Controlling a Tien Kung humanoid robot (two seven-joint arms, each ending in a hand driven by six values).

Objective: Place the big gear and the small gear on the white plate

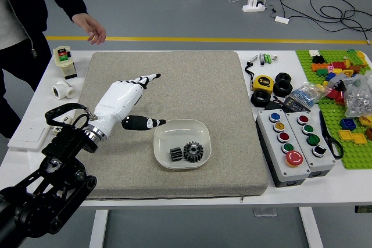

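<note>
At the far left a person (23,36) stands by the table, with one hand (93,28) hanging past its far corner, touching none of my things. A white pipe piece (63,89) sits on the table's left side. Next comes my left hand (118,101), over the gray mat (192,85). My thumb is apart from my other fingers and I hold nothing. My thumb tip is near the rim of the white plate (183,129). In the plate, the small gear (176,154) is on the left and the big gear (193,151) is right beside it. Both gears are in, so I think the job is done, and I only need to move away without bumping the plate. Farther right are a yellow tape measure (263,83), two button boxes (283,149) and black scissors (332,143), then a green block board (357,156). None of them is in my way.
</note>
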